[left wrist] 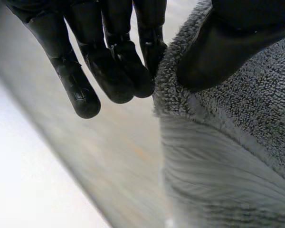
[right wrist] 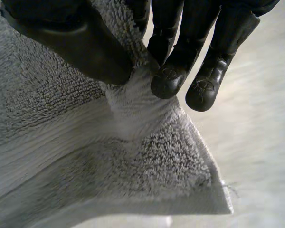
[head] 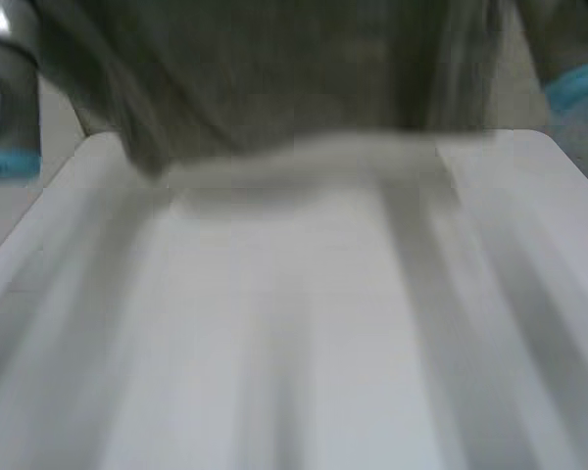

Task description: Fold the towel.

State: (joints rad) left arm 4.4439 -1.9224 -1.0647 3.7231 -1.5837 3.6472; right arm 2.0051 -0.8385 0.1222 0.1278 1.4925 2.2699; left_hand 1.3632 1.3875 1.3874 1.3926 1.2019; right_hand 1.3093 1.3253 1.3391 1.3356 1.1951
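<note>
A grey terry towel (head: 274, 78) hangs spread across the far side of the white table (head: 294, 343), and its lower edge trails just above the tabletop. In the left wrist view my left hand (left wrist: 109, 71) pinches one side edge of the towel (left wrist: 237, 142) between thumb and fingers. My right hand (right wrist: 180, 61) grips the towel (right wrist: 109, 156) close to a corner, with the thumb pressed on the pile and the fingers behind. That free corner points away below the fingertips.
My left arm (head: 5, 98) and my right arm (head: 578, 88) stand high at the two sides of the hanging towel. The table's far edge runs just behind the towel's lower edge.
</note>
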